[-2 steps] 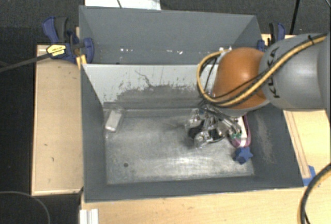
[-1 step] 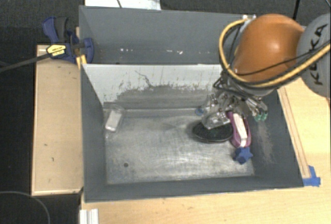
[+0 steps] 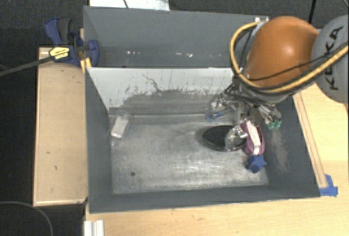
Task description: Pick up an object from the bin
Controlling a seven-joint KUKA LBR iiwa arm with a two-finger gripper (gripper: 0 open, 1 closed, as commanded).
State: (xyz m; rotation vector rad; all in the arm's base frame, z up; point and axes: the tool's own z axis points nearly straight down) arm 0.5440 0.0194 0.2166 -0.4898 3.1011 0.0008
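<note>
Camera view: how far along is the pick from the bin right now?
Done: the gripper is down in the right part of the bin, right by a dark oval thing, with a pink-purple piece and a blue piece close beside it. In hand: the grasp itself; I cannot tell that anything is held. Left: secure one thing and lift it out. A pale block lies at the left.
</note>
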